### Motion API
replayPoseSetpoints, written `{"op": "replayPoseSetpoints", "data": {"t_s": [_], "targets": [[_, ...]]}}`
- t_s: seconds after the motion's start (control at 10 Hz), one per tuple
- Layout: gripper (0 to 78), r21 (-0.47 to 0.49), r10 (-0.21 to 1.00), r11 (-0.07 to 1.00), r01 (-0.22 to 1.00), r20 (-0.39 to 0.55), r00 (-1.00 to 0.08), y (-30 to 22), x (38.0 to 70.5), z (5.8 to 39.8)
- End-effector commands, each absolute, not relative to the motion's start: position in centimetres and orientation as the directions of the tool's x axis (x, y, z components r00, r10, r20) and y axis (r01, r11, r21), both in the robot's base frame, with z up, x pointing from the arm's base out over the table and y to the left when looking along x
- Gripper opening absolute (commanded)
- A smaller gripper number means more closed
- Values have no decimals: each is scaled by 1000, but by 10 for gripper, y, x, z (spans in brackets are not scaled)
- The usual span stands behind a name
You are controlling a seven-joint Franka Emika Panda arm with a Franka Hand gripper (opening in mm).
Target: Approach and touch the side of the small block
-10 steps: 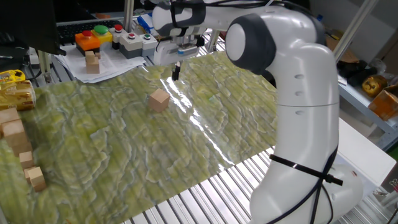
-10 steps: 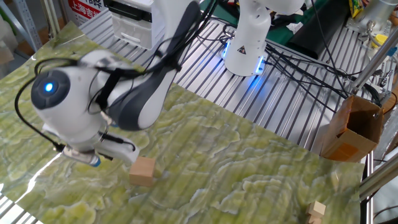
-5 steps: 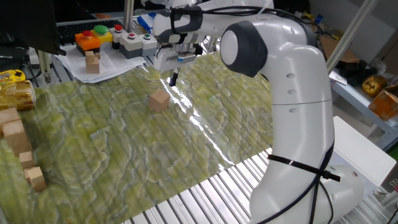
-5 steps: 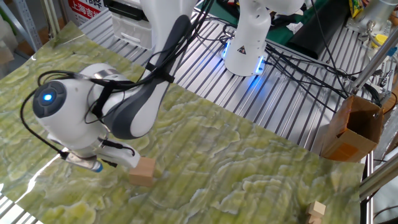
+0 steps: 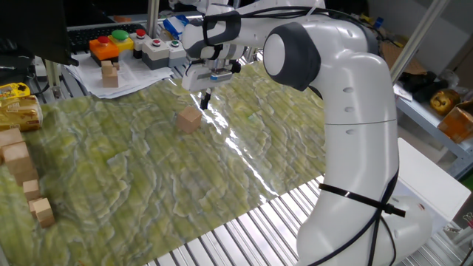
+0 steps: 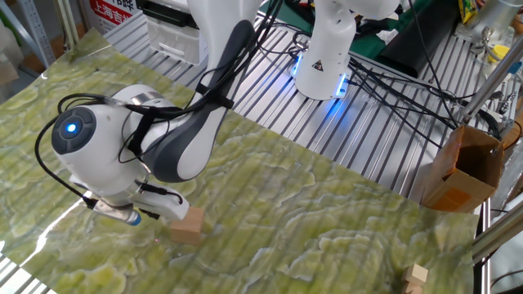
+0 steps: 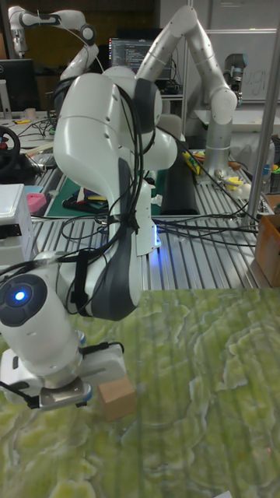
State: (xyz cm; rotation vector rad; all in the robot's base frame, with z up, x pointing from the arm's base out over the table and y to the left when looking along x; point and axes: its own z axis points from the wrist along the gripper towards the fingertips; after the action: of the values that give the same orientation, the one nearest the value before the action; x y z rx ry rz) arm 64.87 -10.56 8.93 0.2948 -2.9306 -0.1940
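The small block (image 5: 189, 119) is a plain tan wooden cube lying on the green patterned mat (image 5: 133, 170). It also shows in the other fixed view (image 6: 189, 225) and in the tall view (image 7: 117, 399). My gripper (image 5: 205, 100) hangs low just behind and to the right of the block, its dark fingers pressed together with nothing between them. A narrow gap seems to separate fingertips and block; contact cannot be made out. In the other fixed view the dark fingertips show below the hand, and the hand's base (image 7: 64, 394) sits right beside the block.
A button box (image 5: 118, 41) and two stacked cubes (image 5: 109, 74) stand at the back left. Several pale wooden blocks (image 5: 22, 174) line the left edge, by a yellow packet (image 5: 16, 107). A cardboard box (image 6: 462, 167) stands off the mat.
The gripper has come down and moved slightly toward the small block, already close to it. The block has stayed in place.
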Motion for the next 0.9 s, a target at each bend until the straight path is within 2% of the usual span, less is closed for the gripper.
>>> {"op": "replayPoseSetpoints", "data": {"t_s": [0.1, 0.9], "targets": [[0, 153, -171, 977, -145, 171, -970, -83, 638, 89], [0, 155, -159, 979, -133, 170, -972, -75, 633, 88]]}}
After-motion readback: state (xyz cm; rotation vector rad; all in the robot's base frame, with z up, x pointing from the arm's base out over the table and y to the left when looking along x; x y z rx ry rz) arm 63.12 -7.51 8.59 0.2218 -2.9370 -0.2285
